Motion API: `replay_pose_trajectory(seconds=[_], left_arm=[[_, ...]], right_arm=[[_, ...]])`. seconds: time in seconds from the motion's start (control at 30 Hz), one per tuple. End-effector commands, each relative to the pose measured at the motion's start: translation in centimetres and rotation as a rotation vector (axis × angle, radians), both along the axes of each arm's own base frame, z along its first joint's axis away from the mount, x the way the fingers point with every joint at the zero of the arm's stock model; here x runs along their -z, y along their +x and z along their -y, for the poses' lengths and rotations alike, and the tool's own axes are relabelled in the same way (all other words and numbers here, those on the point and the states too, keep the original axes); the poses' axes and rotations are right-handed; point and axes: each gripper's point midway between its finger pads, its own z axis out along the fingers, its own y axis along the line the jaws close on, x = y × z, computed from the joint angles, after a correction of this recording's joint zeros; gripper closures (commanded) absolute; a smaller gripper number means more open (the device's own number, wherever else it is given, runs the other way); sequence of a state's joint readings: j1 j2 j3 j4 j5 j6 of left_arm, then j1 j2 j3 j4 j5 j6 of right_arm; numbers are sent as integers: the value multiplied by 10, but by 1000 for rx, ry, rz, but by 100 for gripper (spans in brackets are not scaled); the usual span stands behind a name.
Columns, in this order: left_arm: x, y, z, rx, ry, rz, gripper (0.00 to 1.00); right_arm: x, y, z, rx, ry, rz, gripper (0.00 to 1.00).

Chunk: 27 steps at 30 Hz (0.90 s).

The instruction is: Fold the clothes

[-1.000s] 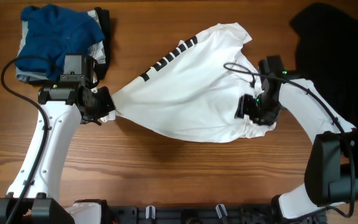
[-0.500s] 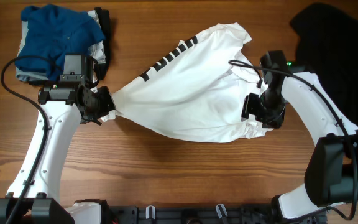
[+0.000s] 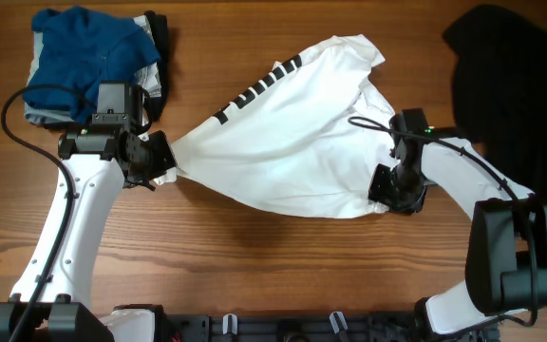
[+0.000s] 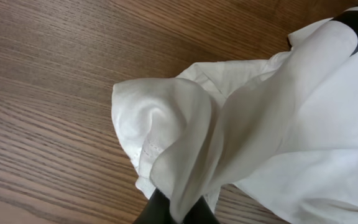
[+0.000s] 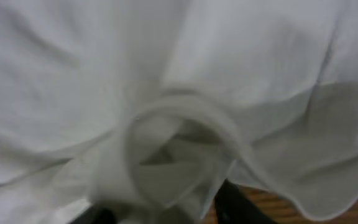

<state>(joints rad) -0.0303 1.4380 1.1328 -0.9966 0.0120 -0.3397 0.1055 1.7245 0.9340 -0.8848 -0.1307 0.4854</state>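
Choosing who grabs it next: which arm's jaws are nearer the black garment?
Right. The right arm has its jaws at one end of the white shirt, close beside the black garment; the left arm pinches the shirt's opposite end, with the whole shirt between.

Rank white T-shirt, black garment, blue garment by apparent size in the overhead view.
1. white T-shirt
2. black garment, though the right frame edge cuts it off
3. blue garment, bunched up

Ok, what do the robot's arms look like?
The left arm and right arm are white shells with black joints. The left end effector and right end effector are black. A thin black cable loops off each wrist; the right shows a green light.
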Motion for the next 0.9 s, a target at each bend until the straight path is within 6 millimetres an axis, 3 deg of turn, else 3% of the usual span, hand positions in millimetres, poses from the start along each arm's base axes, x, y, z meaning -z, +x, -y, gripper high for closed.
replay_pose_trajectory(seconds=[0.0,0.07,0.2,0.27,0.33,0.4,0.53,0.73,0.87], left_arm=[[-9,3,-4,-22,5,31,96],[-9,3,-4,-22,5,31,96],[-9,3,-4,-22,5,28,96],[-11,0,-3,-21,2,17,96],[-21,-3,-4,-21,3,8,96],[-48,0,-3,-21,2,39,96],[-108,13,-3,-14,0,172,96],[-206,22,-13,2,67,459,96],[-262,13,-17,21,111,619,96]], right_arm=[[3,-1,1,17,-2,0,79],[1,3,1,17,-4,18,93],[-20,23,3,16,-14,92,95],[-41,37,6,20,-12,153,96],[-79,55,14,5,-7,247,96],[-131,69,28,-4,-13,357,96],[-216,78,54,18,-43,535,96],[-318,70,86,37,-110,738,96],[-369,59,95,35,-152,843,96]])
